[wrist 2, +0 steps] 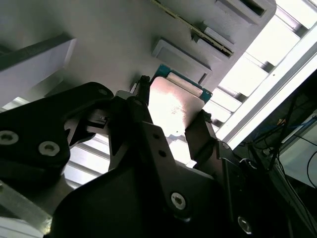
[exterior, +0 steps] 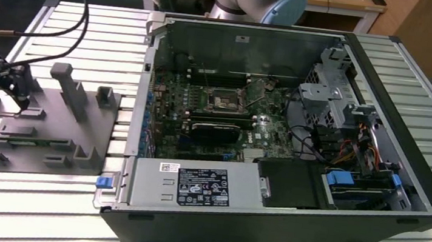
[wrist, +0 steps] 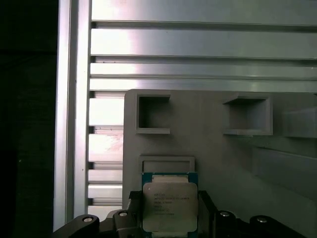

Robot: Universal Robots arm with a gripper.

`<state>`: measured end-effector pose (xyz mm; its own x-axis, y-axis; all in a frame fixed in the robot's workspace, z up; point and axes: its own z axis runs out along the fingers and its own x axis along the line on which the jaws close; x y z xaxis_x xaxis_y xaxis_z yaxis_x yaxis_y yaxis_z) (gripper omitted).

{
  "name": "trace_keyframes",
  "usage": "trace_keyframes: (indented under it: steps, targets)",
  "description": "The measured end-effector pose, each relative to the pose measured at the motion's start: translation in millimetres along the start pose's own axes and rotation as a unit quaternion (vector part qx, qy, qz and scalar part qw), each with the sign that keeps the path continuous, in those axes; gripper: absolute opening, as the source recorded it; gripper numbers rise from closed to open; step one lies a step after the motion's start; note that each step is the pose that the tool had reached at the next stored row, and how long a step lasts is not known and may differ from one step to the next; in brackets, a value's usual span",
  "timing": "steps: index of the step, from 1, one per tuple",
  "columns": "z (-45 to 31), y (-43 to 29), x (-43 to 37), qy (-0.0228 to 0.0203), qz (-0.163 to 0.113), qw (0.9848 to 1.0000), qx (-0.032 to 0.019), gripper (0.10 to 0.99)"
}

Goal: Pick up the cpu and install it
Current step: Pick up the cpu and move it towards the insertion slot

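Aluminium slats make up the silver tabletop (exterior: 417,70), which carries everything you work with. The black open computer case (exterior: 268,237) lies on its side, so its green motherboard and the dark metal-framed square socket (exterior: 224,100) face upward and can be reached from above.

At the exterior view's left, well apart from the socket, sits the grey plastic tray (exterior: 43,138) with upright blocks. Its moulded recesses appear meant to keep parts at fixed spots.

Your black two-fingered gripper (exterior: 16,98) hangs low over the side of this tray furthest from the case. In both wrist views its fingers (wrist 2: 198,133) press against two opposite edges of the small, flat square cpu (wrist: 170,206) with a pale silvery-grey metal top. This rim grasp probably serves to leave the top and underside untouched. The cpu sits just beside an empty framed square recess (wrist: 167,165) in the tray. Installation is not yet done.
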<state>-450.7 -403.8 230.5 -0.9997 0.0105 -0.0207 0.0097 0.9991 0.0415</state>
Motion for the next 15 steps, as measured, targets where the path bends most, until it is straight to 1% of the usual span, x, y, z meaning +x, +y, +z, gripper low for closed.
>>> trace_keyframes:
  steps: [15]
  targets:
    - [-5.9, 0.3, -0.1, 0.0000, 0.000, 1.0000, -0.0006, 0.537]
